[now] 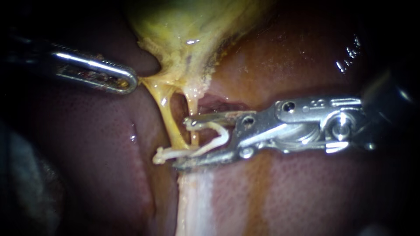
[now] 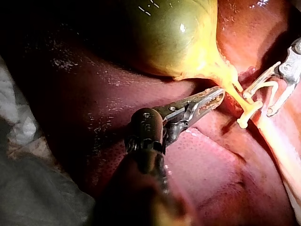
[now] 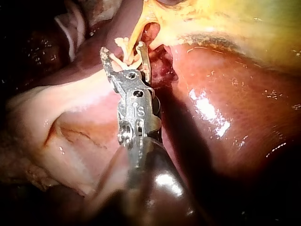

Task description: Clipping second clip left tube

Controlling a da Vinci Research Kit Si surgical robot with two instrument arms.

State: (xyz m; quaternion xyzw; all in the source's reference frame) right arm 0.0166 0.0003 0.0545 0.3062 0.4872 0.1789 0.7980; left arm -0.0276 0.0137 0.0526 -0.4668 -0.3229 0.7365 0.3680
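Note:
Two yellow tubes run down from the gallbladder [image 1: 183, 26]: the left tube [image 1: 168, 118] slants, and the right tube [image 1: 192, 109] hangs straight. A closed white clip [image 1: 164, 154] sits across the left tube low down. My right instrument [image 1: 181, 142] reaches in from the right, its jaws wide apart with an open white clip [image 1: 221, 131] seated between them. Both tubes cross the gap, just above the closed clip. My left instrument [image 1: 129, 81] is shut on yellow tissue at the gallbladder's neck and pulls it left. The left wrist view shows that left instrument [image 2: 217, 92] too.
Dark red liver [image 1: 87, 144] surrounds the tubes on both sides. A pale band of tissue [image 1: 194, 201] runs down from under the jaws. In the left wrist view, white cloth [image 2: 19, 122] lies beside the liver, behind my left instrument's shaft.

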